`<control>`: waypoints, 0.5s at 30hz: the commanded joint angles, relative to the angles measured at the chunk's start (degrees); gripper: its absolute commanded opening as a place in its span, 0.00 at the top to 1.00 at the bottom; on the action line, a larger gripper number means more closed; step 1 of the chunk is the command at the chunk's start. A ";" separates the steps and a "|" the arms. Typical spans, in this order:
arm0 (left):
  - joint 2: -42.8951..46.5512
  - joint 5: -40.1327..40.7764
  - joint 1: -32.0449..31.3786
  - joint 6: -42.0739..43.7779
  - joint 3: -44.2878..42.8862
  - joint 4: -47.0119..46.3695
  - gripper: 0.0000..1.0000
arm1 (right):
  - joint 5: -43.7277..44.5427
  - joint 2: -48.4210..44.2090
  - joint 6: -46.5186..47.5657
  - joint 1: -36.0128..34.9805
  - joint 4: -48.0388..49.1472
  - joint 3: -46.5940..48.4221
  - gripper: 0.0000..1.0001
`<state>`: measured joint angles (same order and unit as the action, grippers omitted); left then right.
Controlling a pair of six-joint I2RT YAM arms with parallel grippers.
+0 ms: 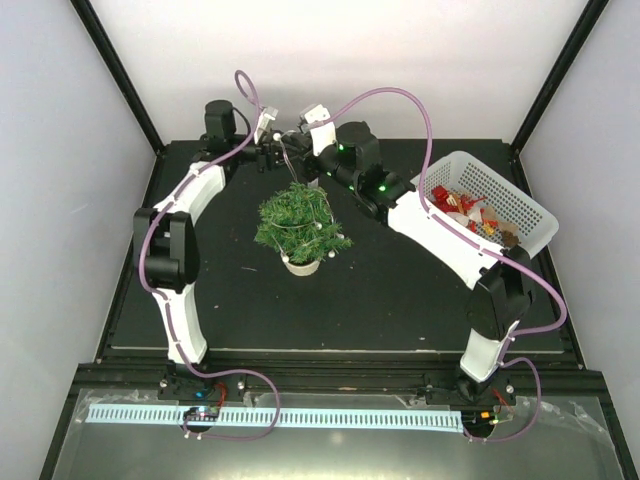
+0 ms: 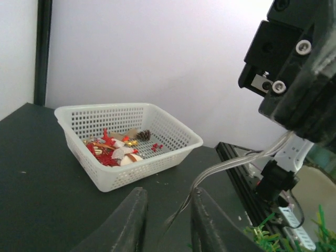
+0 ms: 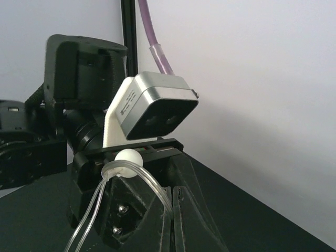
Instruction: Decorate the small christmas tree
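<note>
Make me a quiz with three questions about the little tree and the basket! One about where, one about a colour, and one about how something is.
1. In the top view, where is the basket from the small christmas tree?
A. left
B. right
C. in front

2. What colour is the tree's pot?
A. whitish
B. red
C. blue

3. How is the tree?
A. lying on its side
B. standing upright
C. inside the basket

Answers:
1 B, the basket sits far to the tree's right.
2 A, a pale rim shows under the branches.
3 B, the tree stands straight in its pot.
</note>
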<state>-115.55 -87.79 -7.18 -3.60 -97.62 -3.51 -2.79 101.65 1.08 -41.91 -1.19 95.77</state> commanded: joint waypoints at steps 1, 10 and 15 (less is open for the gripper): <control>-0.23 -5.43 -0.67 -19.90 4.12 -26.95 0.82 | -0.64 0.66 -1.01 0.63 2.18 1.41 0.99; -4.72 -3.64 0.42 -50.74 4.90 -63.08 0.98 | -0.10 0.28 -1.65 1.09 2.71 0.00 0.99; -5.24 -2.76 2.23 -50.15 2.89 -60.81 0.98 | -0.20 -0.43 -2.12 1.47 3.15 -1.35 0.97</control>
<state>-120.18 -89.08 -6.52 -49.36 -91.88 -58.26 -2.96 101.97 -0.30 -41.12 0.12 95.55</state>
